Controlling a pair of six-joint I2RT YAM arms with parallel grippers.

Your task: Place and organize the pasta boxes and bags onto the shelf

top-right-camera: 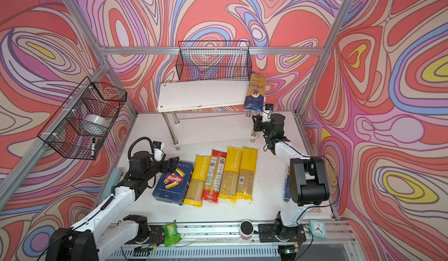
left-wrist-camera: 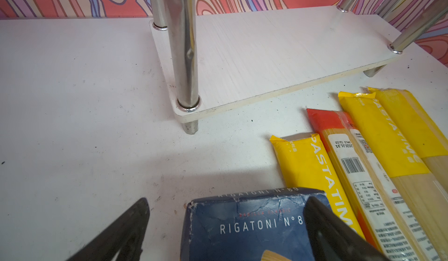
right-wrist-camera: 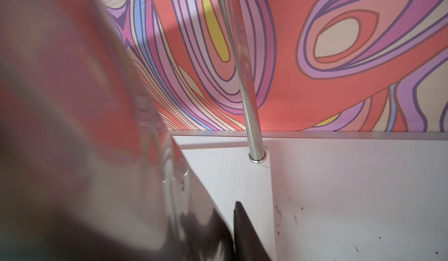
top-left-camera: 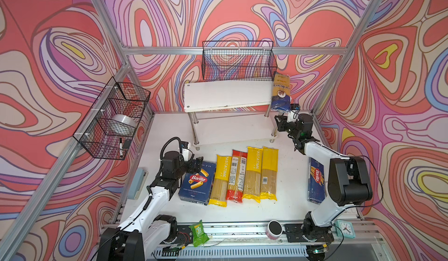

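The wide Barilla rigatoni box (top-left-camera: 197, 183) (left-wrist-camera: 242, 228) lies flat at the left. My left gripper (top-left-camera: 196, 165) (left-wrist-camera: 228, 204) is open over its far end, one finger beside the box and one above its top. Three yellow-ended bags (top-left-camera: 220, 179) (top-left-camera: 252, 172) (top-left-camera: 269, 172) and a red-ended bag (top-left-camera: 237, 175) lie side by side. The narrow spaghetti box (top-left-camera: 316, 179) is partly hidden by the right arm. The dark blue, gold-topped bag (top-left-camera: 281, 92) (top-right-camera: 255, 92) lies at the right end of the shelf (top-left-camera: 228, 94), overhanging the front. Below it, beside a chrome leg, my right gripper (top-left-camera: 278, 124) (right-wrist-camera: 228, 223) is nearly shut, seemingly on that leg.
Black wire baskets hang on the back wall (top-left-camera: 237, 61) and the left wall (top-left-camera: 114, 119); the left one holds a tape roll. On the front rail are a green packet (top-left-camera: 198, 233), a small can (top-left-camera: 274, 229) and a clock (top-left-camera: 345, 228).
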